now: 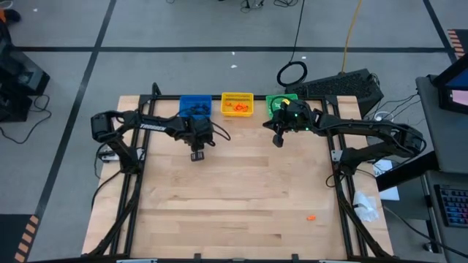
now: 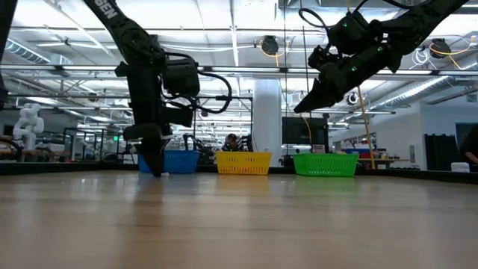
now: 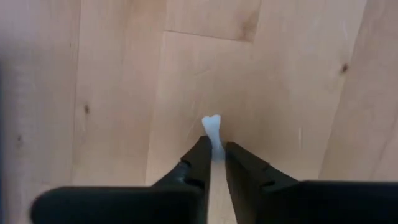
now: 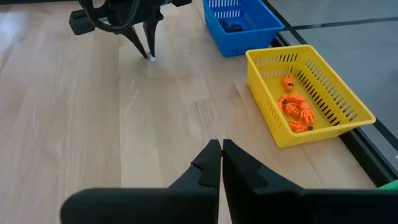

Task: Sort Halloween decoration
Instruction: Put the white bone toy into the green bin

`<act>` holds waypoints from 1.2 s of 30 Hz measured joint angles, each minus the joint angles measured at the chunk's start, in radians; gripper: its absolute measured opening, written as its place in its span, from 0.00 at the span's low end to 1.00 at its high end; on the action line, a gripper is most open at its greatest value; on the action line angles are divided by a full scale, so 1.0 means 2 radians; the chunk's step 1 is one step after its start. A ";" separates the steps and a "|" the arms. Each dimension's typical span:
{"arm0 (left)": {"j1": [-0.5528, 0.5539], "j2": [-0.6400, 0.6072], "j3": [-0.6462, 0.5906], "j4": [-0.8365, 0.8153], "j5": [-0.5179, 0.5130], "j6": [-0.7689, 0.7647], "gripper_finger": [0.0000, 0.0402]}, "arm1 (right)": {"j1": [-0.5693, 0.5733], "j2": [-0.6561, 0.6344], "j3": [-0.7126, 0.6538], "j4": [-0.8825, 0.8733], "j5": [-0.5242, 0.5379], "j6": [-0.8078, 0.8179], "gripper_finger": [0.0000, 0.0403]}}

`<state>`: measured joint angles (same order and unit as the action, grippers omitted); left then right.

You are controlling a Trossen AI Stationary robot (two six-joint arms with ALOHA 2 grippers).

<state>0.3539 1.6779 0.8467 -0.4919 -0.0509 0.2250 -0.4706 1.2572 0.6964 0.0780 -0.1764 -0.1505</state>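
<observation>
Holding orange trinkets [image 4: 296,109], the yellow bin [image 4: 348,113] sits far; left pincer [image 3: 214,152] clamps a small white bone-shaped trinket [image 3: 212,126]; right pincer [image 4: 221,149] together.

Bench [image 1: 241,197]: three bins in a row along the far edge. Left bin [image 1: 194,105], toward the far-left corner, a few trinkets [image 4: 234,27] inside. Middle bin [image 1: 237,104], at the centre of the far edge, a heap of trinkets [image 4: 296,108] inside. Right bin [image 1: 278,102], just beside it toward the far-right corner. Left hand [image 1: 197,155]: in front of the left bin, tips down on the bench around a bone-shaped trinket [image 3: 212,132]. Right hand [image 1: 278,142]: above the bench, in front of the right bin. One stray trinket [image 1: 311,217]: on the bench toward the near-right corner, well apart from everything else.
</observation>
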 joint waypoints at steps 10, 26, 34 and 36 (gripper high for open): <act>0.001 -0.002 0.008 -0.001 0.021 -0.028 0.01 | 0.000 0.000 0.000 0.000 0.000 0.000 0.00; -0.021 -0.010 0.026 0.174 0.126 -0.180 0.01 | 0.001 -0.075 -0.009 -0.081 -0.004 -0.009 0.00; -0.053 -0.001 0.027 0.212 0.114 -0.142 0.00 | 0.001 -0.162 -0.067 -0.080 0.023 -0.011 0.00; -0.059 0.002 0.027 0.210 0.117 -0.138 0.02 | 0.000 -0.183 -0.072 -0.080 0.025 -0.009 0.00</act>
<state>0.2358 1.6827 0.9001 -0.0724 0.1833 -0.0505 -0.4698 0.8918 0.5532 -0.0811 -0.1266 -0.1677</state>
